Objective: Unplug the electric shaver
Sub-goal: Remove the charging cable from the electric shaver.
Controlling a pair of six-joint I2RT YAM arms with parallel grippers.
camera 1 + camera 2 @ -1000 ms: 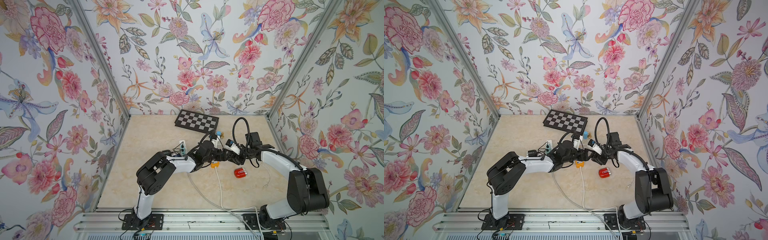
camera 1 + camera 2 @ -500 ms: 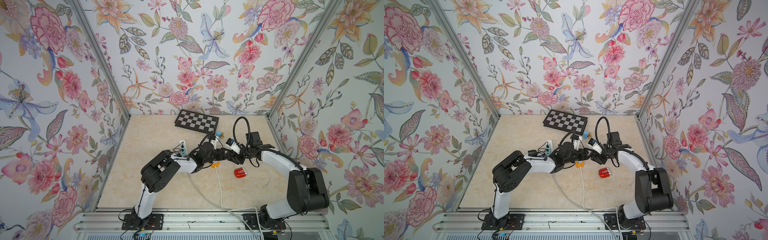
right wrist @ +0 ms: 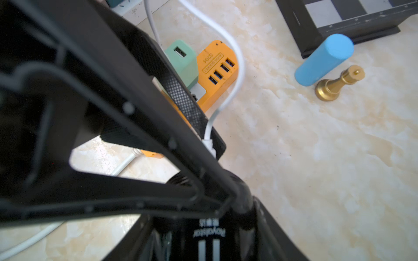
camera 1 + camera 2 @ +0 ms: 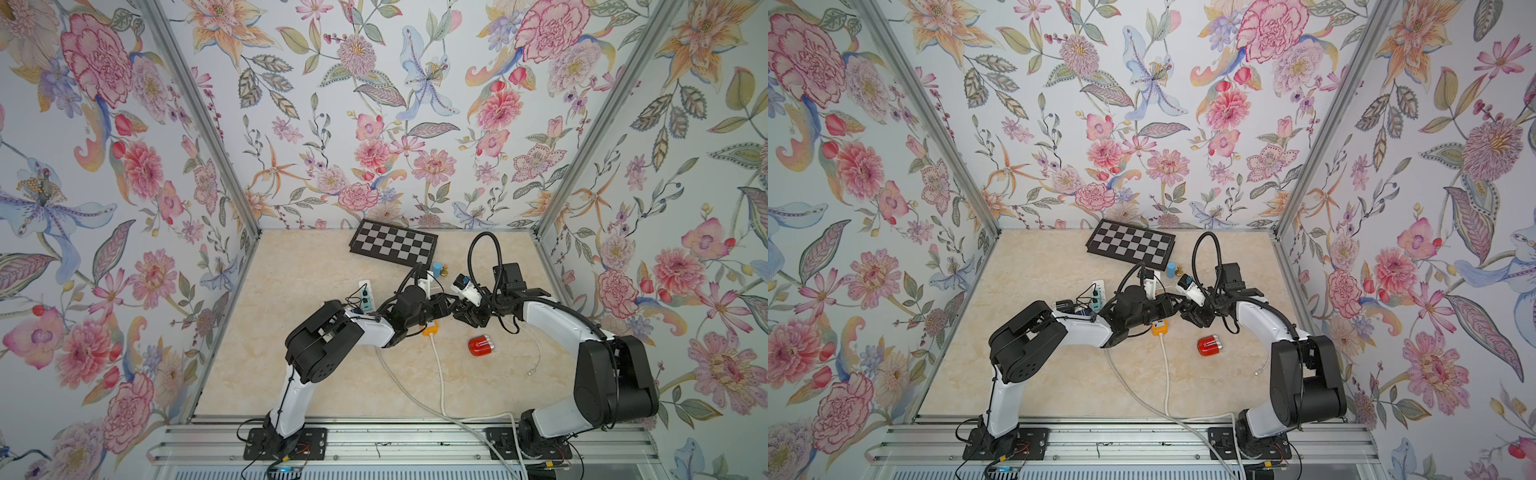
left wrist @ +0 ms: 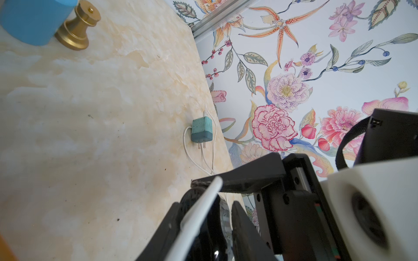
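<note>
The black electric shaver (image 3: 210, 235) sits between the fingers of my right gripper (image 3: 208, 210), which is shut on its body. In both top views this gripper (image 4: 461, 311) (image 4: 1188, 312) meets my left gripper (image 4: 445, 301) (image 4: 1173, 303) mid-table, and the shaver is hidden between them. A white cable (image 3: 237, 67) ends in a white plug (image 3: 209, 144) at the shaver's end. My left gripper (image 5: 205, 203) has its two fingers closed in on that plug, and the cable (image 5: 203, 210) runs along one finger.
An orange USB power strip (image 3: 217, 65) (image 4: 430, 330) with a green adapter (image 3: 183, 58) lies just under the left gripper. Nearby are a blue cylinder (image 4: 437, 270), a gold pawn (image 4: 445, 271), a chessboard (image 4: 395, 247), a red object (image 4: 481, 345), a white power strip (image 4: 365, 295) and a teal charger (image 5: 202, 132).
The left gripper's jaws have narrowed from wide open onto the plug, and the left arm has shifted slightly. The right gripper keeps its hold on the shaver unmoved.
</note>
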